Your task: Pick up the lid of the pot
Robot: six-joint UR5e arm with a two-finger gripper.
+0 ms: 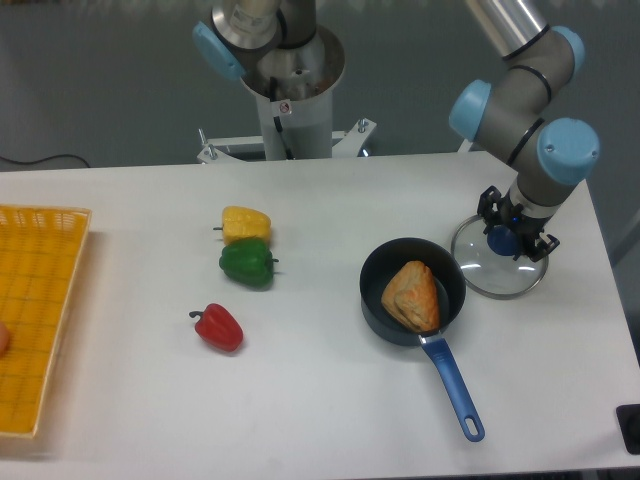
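A yellow crate [22, 320] stands at the left edge of the tabletop [290, 400]. Rightward lies a red pepper [219, 328], then a yellow pepper [246, 225] just beside a green pepper [248, 263]. A black pan [375, 305] holds a brown food item [411, 297], its blue handle [454, 390] angled toward the camera. Just right of the pan is the pot lid [497, 279], blue knob [503, 240] up. The hand [517, 224] is over it, fingers about the knob; whether they grip it, one cannot tell.
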